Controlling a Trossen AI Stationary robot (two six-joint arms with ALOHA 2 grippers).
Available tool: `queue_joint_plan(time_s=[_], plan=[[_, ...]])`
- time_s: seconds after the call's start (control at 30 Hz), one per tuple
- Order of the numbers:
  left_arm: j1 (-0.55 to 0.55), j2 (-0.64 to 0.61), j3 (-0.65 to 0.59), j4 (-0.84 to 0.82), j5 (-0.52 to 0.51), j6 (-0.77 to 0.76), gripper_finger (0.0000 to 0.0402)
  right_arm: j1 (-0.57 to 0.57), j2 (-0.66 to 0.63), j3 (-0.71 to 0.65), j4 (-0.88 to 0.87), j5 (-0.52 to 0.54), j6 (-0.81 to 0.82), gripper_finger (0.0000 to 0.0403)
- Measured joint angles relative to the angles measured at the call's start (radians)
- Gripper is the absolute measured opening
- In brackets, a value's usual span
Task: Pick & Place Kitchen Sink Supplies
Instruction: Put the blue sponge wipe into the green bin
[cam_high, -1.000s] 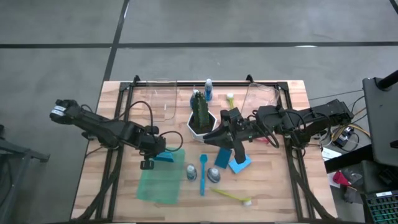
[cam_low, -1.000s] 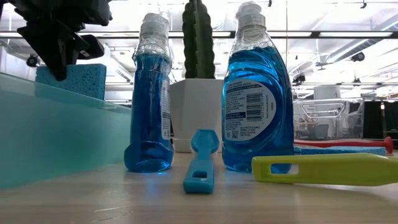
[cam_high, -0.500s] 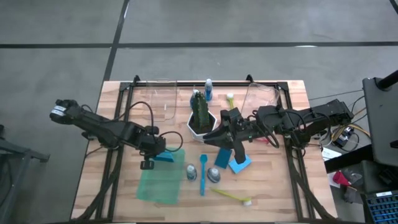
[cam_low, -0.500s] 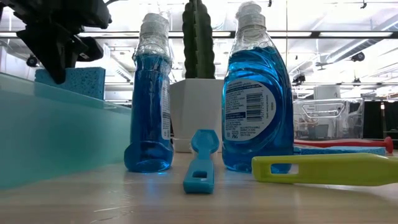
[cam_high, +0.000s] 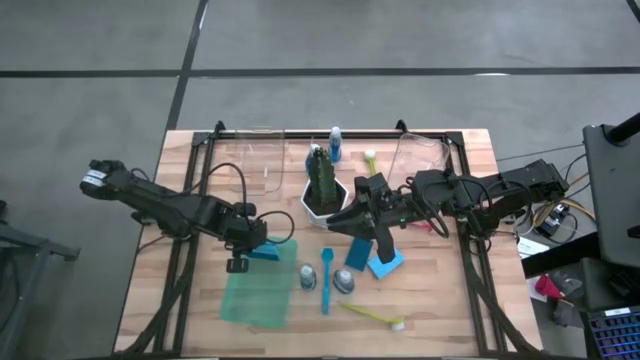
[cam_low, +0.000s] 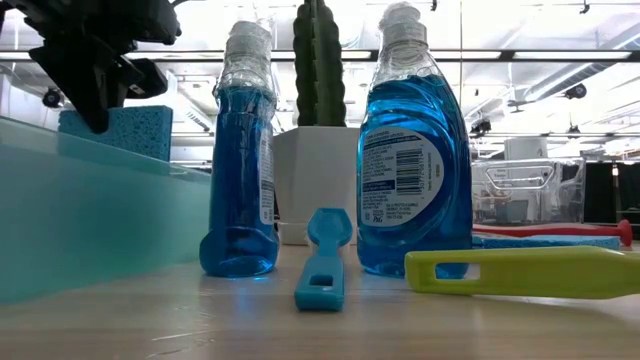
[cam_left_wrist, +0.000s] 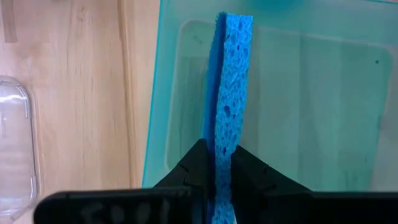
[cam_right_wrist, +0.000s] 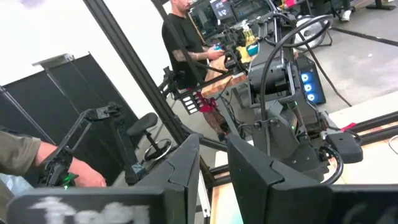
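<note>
Currently left gripper (cam_left_wrist: 217, 177) is clamping the sponge (cam_left_wrist: 229, 93) edge-on, long axis pointing over the green tray (cam_left_wrist: 323, 112) directly beneath; right gripper (cam_high: 372, 232), slightly parted, is idling mid-frame.

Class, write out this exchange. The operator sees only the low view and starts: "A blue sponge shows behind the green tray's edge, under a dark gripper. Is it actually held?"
Observer: Yes. The left wrist view shows the left gripper shut on the sponge, which stands on edge between the fingers.
Operator: Is it over the tray?
Observer: Yes. In that view the green tray lies directly beyond the sponge.
Operator: Where is the other arm?
Observer: The high view puts the right gripper beside the cactus pot; the right wrist view shows its fingers apart with nothing between them.
</note>
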Motion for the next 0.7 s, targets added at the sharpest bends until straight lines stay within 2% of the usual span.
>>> queue_joint_plan(time_s=[0.7], plan=[[0.0, 0.0, 0.0, -0.007, 0.017, -0.007, 0.0042, 0.0, 0.0, 0.0, 0.001, 0.0, -0.019, 0.0073]])
